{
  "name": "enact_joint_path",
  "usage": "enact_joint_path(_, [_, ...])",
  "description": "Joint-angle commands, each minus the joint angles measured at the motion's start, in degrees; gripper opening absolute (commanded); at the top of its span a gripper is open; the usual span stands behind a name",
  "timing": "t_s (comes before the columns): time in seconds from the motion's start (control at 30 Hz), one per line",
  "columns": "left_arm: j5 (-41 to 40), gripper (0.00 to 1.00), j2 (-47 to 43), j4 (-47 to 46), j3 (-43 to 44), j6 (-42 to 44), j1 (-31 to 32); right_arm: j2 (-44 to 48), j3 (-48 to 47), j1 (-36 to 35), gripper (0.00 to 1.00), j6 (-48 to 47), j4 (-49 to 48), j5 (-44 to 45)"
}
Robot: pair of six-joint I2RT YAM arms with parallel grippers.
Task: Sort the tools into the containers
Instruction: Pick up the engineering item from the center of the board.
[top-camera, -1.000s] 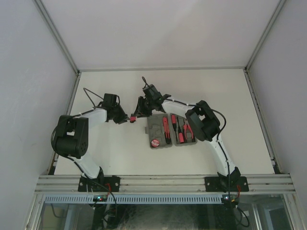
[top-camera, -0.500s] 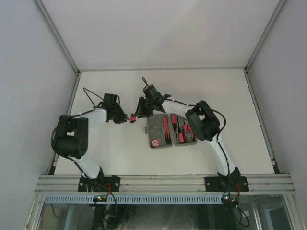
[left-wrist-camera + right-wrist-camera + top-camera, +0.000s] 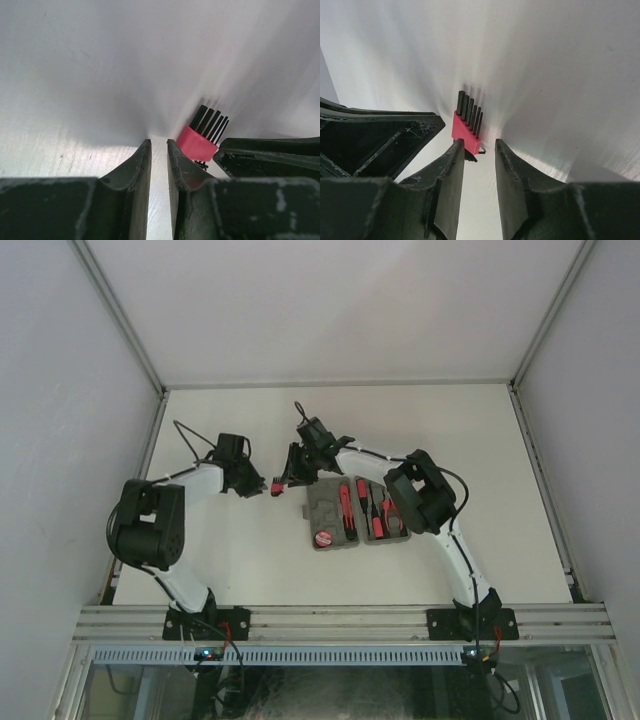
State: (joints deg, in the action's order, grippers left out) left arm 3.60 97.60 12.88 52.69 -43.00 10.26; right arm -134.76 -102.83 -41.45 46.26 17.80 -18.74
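Update on the tool sorting job: hex key set was out on the table, just left of the grey tool case, and both my arms had their tips crowded right around it. My left gripper had its jaws only a sliver apart, with nothing but bare table showing in the gap. The red holder with its row of black keys sat just outside the finger on the right of that wrist view. It was touching it or near enough that I couldn't tell. My right gripper was a bit wider apart, and nothing was clamped between those jaws either. From that wrist cam the set sat right at the tip of the left finger, more in front of it than inside the gap. The dark bulk of the left gripper sat close on the set's other side. So the set was basically sandwiched between one finger of each gripper, down on the table, gripped by neither. The case lay open with both halves face up, red-handled tools lined up in the recesses and a round red-and-black piece in the near corner of the left half
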Motion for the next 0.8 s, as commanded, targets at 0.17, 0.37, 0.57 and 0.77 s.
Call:
enact_joint_path(0.17, [-1.0, 0.23, 3.1, 2.3, 2.4, 0.8, 1.6, -1.2, -3.2, -0.8, 0.30, -0.1, -1.0, -1.0])
enact_joint_path(0.37, [-0.2, 0.23, 4.5, 2.5, 2.5, 0.8, 2.0, -1.5, -3.0, -0.8, 0.29, 0.6, -1.8, -1.9])
enact_joint_path(0.57, [0.5, 0.22, 5.4, 2.5, 2.4, 0.9, 2.3, -1.5, -1.6, -0.4, 0.28, 1.9, -4.7, -3.0])
enact_joint_path(0.77, [1.2, 0.21, 6.2, 2.4, 2.3, 0.7, 2.4, -1.4, 0.0, 0.1, 0.27, 4.0, -7.8, -3.7])
